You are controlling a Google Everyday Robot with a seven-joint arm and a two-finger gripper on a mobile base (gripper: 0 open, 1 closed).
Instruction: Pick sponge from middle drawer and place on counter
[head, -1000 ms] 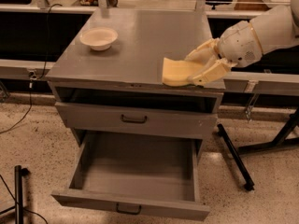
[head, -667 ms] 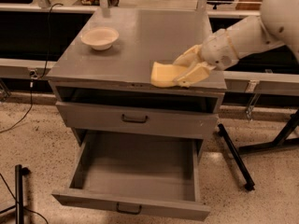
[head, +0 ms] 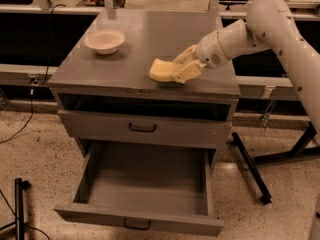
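The pale-yellow sponge is held in my gripper just over the counter, near its front edge right of the middle. The cream-yellow fingers are shut on the sponge's right end. I cannot tell whether the sponge touches the counter. My white arm comes in from the upper right. The drawer at the bottom of the grey cabinet is pulled wide open and shows a bare grey floor.
A cream bowl stands on the counter's back left. The shallower handled drawer above is closed. A black stand leg lies on the floor to the right, and a cable and dark pole to the left.
My gripper has carried the sponge leftward and inward over the counter, from its right front edge toward the middle, and slightly lower.
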